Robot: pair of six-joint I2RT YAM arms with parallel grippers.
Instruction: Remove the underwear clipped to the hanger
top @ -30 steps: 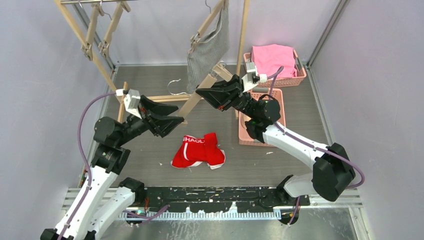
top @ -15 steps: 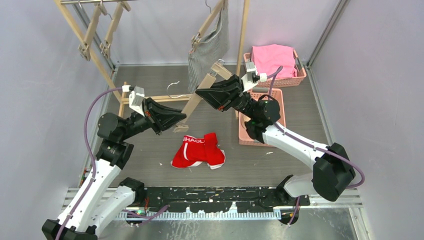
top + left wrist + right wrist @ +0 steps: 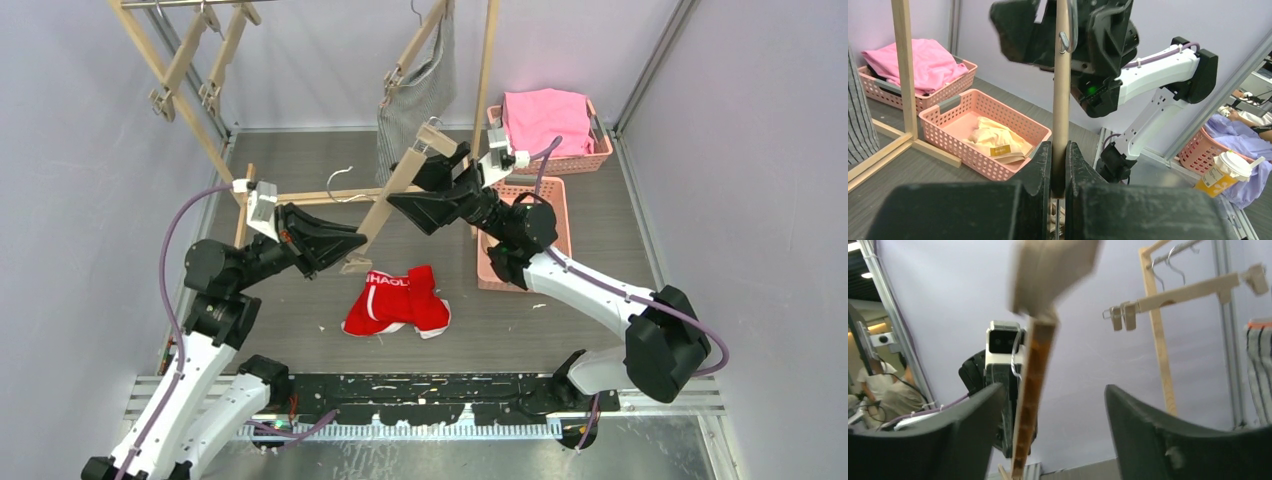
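Observation:
A bare wooden clip hanger (image 3: 395,195) slants in the air between both arms. My left gripper (image 3: 358,240) is shut on its lower end, and in the left wrist view the bar (image 3: 1061,100) stands pinched between my left gripper's (image 3: 1058,165) jaws. My right gripper (image 3: 412,188) is open around the upper end, and the bar (image 3: 1032,390) stands loose between my right gripper's (image 3: 1054,390) spread jaws. Red underwear (image 3: 397,300) lies on the floor. Striped underwear (image 3: 415,100) hangs clipped to a hanger on the rack. Cream underwear (image 3: 993,142) lies in a pink basket (image 3: 1013,170).
The wooden rack (image 3: 180,95) stands at the back with two bare hangers (image 3: 195,70) at its left. A second pink basket (image 3: 590,160) at the back right holds a pink cloth (image 3: 545,115). The near basket's rim (image 3: 555,200) shows behind my right arm.
My right gripper has opened and let go of the hanger's upper end. My left gripper shut on the lower end and now holds the hanger, which has shifted slightly left.

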